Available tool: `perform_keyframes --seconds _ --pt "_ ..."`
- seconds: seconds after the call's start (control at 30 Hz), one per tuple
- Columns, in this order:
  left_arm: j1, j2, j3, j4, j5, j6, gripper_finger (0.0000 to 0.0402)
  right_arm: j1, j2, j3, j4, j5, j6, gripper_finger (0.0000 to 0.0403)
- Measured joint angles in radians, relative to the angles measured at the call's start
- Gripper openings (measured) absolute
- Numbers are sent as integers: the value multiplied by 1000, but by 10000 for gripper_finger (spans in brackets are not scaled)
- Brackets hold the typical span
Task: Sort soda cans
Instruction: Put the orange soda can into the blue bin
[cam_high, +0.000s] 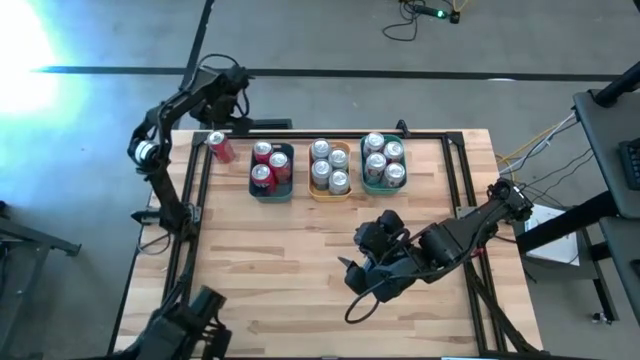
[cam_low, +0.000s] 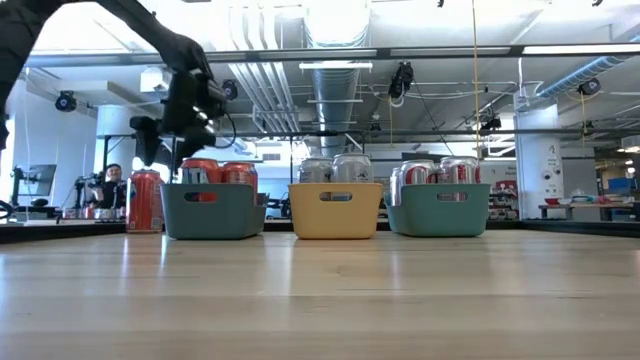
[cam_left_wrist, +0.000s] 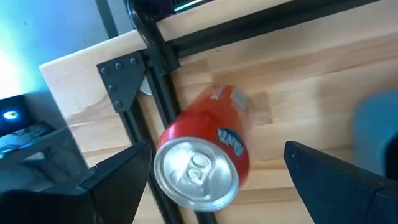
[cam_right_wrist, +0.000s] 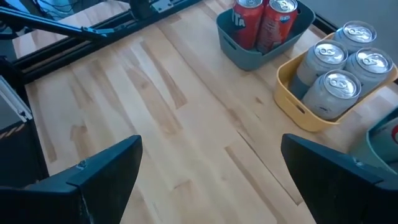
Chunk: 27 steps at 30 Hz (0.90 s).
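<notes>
A red soda can (cam_high: 220, 148) stands upright on its base at the table's far left, just left of a teal tray (cam_high: 270, 196). My left gripper (cam_high: 218, 128) hovers above it, open. In the left wrist view its fingers stand on either side of the can (cam_left_wrist: 202, 158) without touching it. The teal tray holds three red cans (cam_high: 269, 165). A yellow tray (cam_high: 330, 196) holds several silver cans (cam_high: 330, 165). A second teal tray (cam_high: 383, 188) holds several silver and red-marked cans (cam_high: 384, 160). My right gripper (cam_high: 350, 278) stands open over bare wood at the near middle.
The three trays stand in a row along the far side. A black metal frame (cam_high: 190, 180) runs along the table's left, far and right edges, with a corner bracket (cam_left_wrist: 124, 81) close to the lone can. The near half of the table is bare wood (cam_right_wrist: 168, 124).
</notes>
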Motion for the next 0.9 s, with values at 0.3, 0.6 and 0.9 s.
perform_keyframes --seconds 0.3,0.6,0.9 --pt "19 93 17 -19 -30 -2 351 4 0 -21 -3 -1 36 380" --pt "20 142 17 -50 -35 47 351 4 1 -55 -4 0 42 380" --pt "11 196 18 -126 -32 161 351 4 1 -55 -10 0 36 380"
